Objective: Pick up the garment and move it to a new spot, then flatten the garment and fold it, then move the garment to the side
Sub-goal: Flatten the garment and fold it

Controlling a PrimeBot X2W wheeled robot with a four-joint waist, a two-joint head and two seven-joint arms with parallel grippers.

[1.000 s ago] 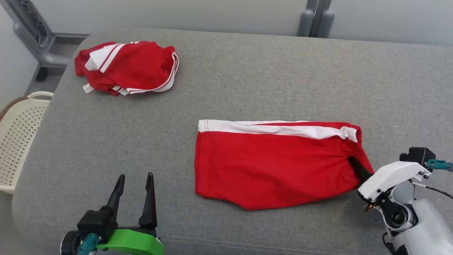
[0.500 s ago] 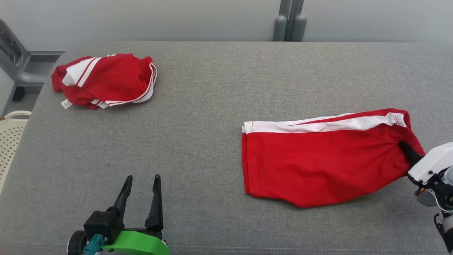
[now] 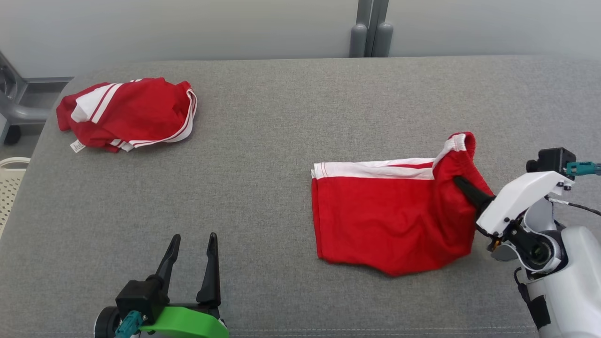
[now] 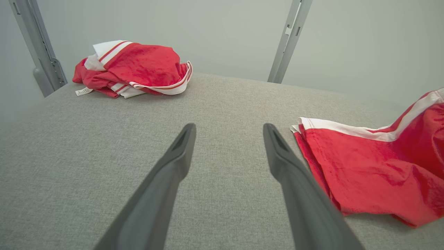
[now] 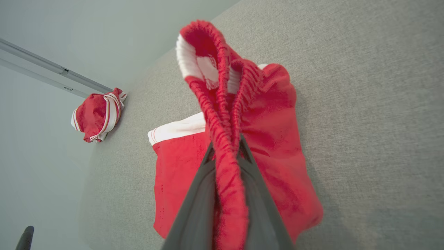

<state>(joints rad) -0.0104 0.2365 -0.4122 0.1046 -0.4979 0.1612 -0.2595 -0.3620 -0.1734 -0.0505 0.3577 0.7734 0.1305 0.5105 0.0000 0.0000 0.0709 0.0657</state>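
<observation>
Garments, count: two, both red with white stripes.
Held piece: the red shorts [image 3: 389, 220] lie on the right half of the grey padded surface [image 3: 281, 117]. Their left end is flat, with the white stripe along the far edge. The right end, with the elastic waistband, stands raised off the surface.
Grippers, count: two.
Right gripper [image 3: 458, 182]: at the right side of the scene, its two dark fingers are pressed together on the bunched waistband. In the right wrist view the gathered red cloth runs up between them, and the waistband loops above the tips.
Left gripper [image 3: 194, 237]: near left, its fingers are spread wide with nothing between them. It is above bare surface and clear of the shorts' left hem.
Other piece: one crumpled red garment [image 3: 127, 112] sits in a heap at the far left, well apart from the shorts. A small white label is at its near left edge.
Basket: one cream perforated basket [image 3: 9, 188], cut off by the left edge and lower than the surface.
Posts: a pair of grey posts [image 3: 368, 33] stands side by side behind the far edge.
</observation>
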